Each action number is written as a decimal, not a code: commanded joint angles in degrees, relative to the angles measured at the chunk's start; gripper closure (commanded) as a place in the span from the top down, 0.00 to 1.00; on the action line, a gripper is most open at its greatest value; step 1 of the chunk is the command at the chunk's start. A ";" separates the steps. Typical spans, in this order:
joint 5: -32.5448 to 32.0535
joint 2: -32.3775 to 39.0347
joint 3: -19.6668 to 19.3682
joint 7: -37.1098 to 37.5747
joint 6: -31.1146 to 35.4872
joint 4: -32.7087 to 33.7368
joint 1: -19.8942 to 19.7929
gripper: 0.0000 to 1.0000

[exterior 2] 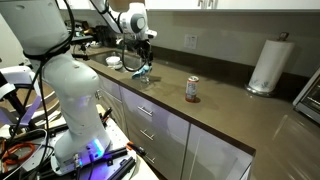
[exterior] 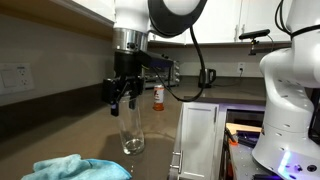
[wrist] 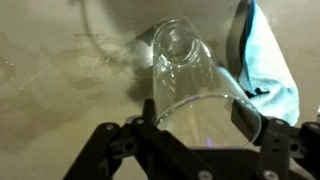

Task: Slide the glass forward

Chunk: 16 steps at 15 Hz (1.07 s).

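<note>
The glass (exterior: 132, 132) is tall and clear, and it stands upright on the brown counter (exterior: 60, 120) just under my gripper (exterior: 125, 103). In the wrist view its rim (wrist: 185, 70) sits between my two black pads (wrist: 243, 117), and the gripper (wrist: 194, 114) is shut on the top of the glass. In an exterior view the gripper (exterior 2: 138, 58) hangs at the far end of the counter, and the glass below it is hard to make out.
A blue cloth (exterior: 75, 168) (wrist: 270, 70) (exterior 2: 143, 72) lies right beside the glass. A small orange-labelled can (exterior: 157, 97) (exterior 2: 192, 90) stands further along the counter. A paper towel roll (exterior 2: 268, 65) stands by the wall. The robot's white base (exterior: 290, 90) is beside the cabinet.
</note>
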 commanded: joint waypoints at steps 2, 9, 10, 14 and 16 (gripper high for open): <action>-5.57 0.98 -0.65 -0.77 -4.13 3.89 -3.26 0.63; -8.92 3.45 -2.39 -3.24 -0.96 6.19 -4.35 0.63; -9.32 3.79 -2.57 -3.51 -0.75 6.52 -4.31 0.64; -10.07 4.49 -2.94 -4.23 1.27 6.86 -4.14 0.64; -10.30 4.95 -3.06 -4.82 2.84 6.91 -4.10 0.64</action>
